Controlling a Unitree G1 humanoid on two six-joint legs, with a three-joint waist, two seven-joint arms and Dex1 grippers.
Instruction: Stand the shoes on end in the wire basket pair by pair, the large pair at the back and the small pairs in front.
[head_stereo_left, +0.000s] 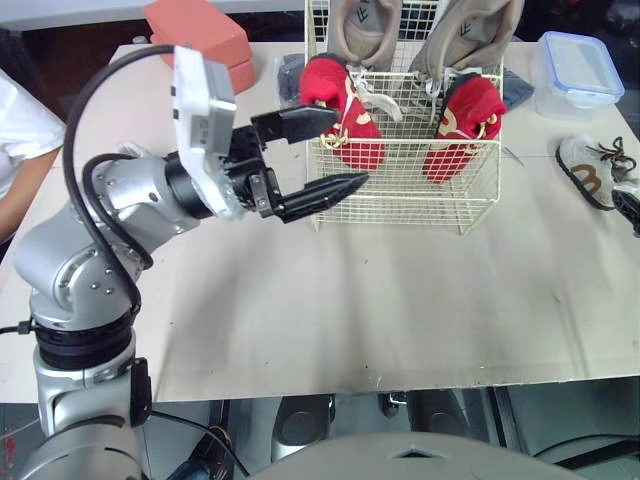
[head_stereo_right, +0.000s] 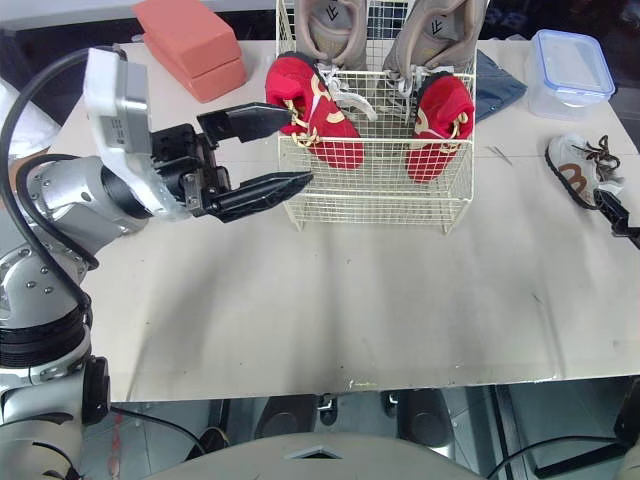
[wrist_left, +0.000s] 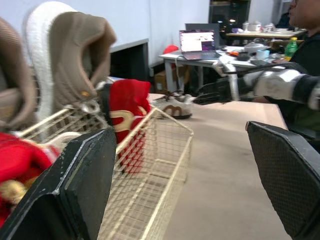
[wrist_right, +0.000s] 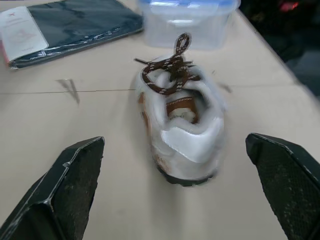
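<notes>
The wire basket stands at the table's back middle. Two large tan shoes stand on end at its rear, and two small red shoes stand in front of them. My left gripper is open at the basket's front left corner, holding nothing, with one finger beside the left red shoe. A small white shoe with brown laces lies on the table at the far right. My right gripper is open, its fingers wide on either side of that shoe and not touching it.
A pink box sits at the back left. A clear lidded container and a dark flat packet lie at the back right. A person's white sleeve is at the left edge. The table's front half is bare.
</notes>
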